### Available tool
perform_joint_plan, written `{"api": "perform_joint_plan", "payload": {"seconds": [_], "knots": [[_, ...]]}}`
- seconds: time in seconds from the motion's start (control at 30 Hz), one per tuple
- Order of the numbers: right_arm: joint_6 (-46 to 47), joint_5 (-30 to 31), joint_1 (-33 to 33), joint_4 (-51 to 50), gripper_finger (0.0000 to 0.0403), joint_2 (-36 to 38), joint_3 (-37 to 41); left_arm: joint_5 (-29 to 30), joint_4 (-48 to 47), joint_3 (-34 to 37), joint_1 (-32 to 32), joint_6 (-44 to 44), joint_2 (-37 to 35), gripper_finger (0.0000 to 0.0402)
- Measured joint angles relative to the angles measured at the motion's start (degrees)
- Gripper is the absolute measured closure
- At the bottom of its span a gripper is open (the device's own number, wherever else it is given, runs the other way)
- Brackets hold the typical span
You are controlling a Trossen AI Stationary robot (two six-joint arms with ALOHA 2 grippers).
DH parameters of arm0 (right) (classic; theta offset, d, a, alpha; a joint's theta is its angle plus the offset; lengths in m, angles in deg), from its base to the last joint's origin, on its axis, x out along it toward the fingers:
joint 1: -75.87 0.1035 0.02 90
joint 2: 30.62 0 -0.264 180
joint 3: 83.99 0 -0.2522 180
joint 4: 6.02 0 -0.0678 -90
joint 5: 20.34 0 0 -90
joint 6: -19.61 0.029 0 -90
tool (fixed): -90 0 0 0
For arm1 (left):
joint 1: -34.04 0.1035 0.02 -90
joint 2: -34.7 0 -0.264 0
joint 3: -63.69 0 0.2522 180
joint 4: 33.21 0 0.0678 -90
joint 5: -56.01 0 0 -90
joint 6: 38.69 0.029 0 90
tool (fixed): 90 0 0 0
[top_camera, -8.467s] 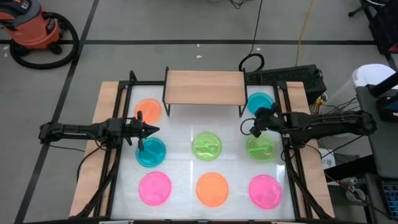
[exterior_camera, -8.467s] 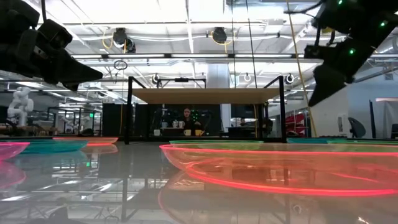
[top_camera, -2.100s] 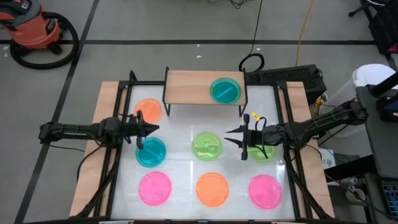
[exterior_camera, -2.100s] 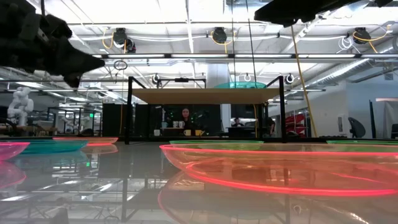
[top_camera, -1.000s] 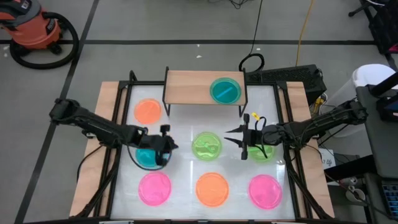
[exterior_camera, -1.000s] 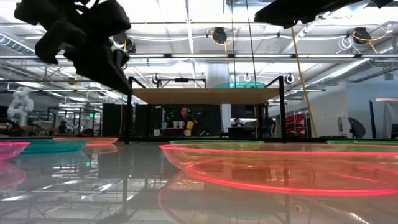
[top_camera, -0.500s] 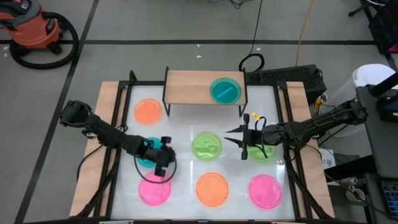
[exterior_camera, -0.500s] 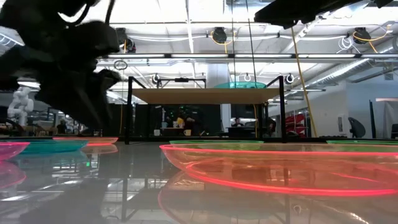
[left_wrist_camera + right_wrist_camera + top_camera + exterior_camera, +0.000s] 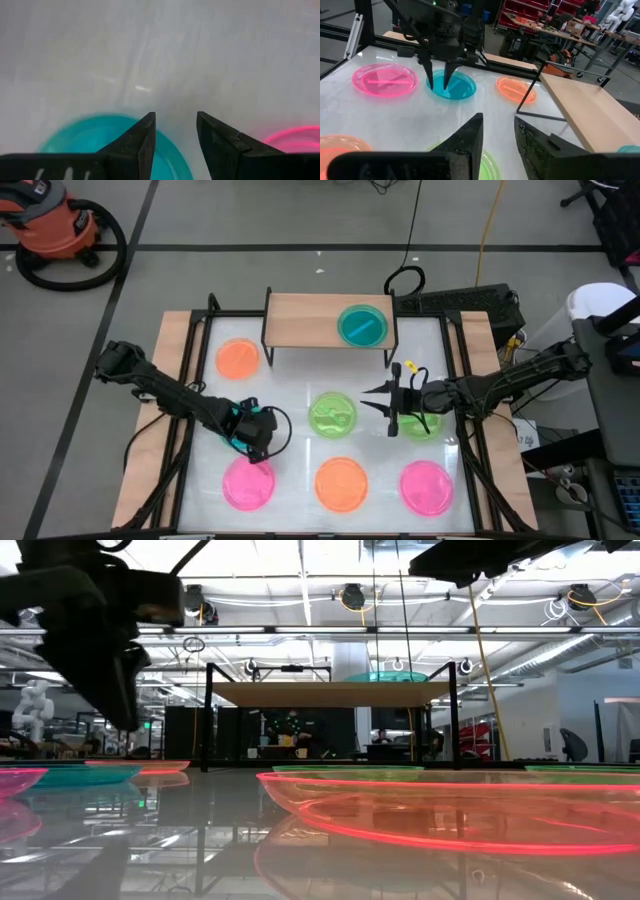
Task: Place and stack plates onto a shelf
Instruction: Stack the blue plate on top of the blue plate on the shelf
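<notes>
The shelf stands at the table's far side with one teal plate lying on its right half. Several plates lie flat on the white table: orange, teal, two green, pink, orange and pink. My left gripper is open and points down just above the table's teal plate. In the left wrist view one finger is over the plate and the other is outside its rim. My right gripper is open and empty, between the two green plates.
Black frame rails run along the table's left and right sides. The shelf's thin black legs stand next to the far orange plate. The shelf's left half is bare wood. A red vacuum stands on the floor beyond the table.
My left gripper has swung from beside the teal plate toward the table's near edge. It has tipped to point down and has come lower over that plate. My right arm has moved a teal plate from the table's far right corner onto the shelf; the other plates have stayed still.
</notes>
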Motion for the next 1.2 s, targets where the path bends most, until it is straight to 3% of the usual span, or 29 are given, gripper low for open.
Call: {"api": "perform_joint_plan", "payload": {"seconds": [0.2, 0.43, 1.0, 1.2], "knots": [[0.0, 0.0, 0.0, 0.0, 0.031, 0.0, 0.0, -2.2, -6.1, -0.1, -3.4, -5.1, 0.2, 0.0252], [0.1, 0.0, 0.0, 0.0, 0.031, 0.0, 0.0, -2.2, -6.6, -0.1, -4.3, -7.3, 0.6, 0.0252], [1.4, 0.0, 0.0, -0.4, 0.031, 0.0, 0.0, -2.4, -6.4, -0.1, -4.7, -5.6, 7.4, 0.0252], [1.5, 0.0, 0.0, -0.5, 0.031, 0.0, 0.0, -0.9, -12.0, -0.1, -4.4, -7.2, 8.0, 0.0252]]}}
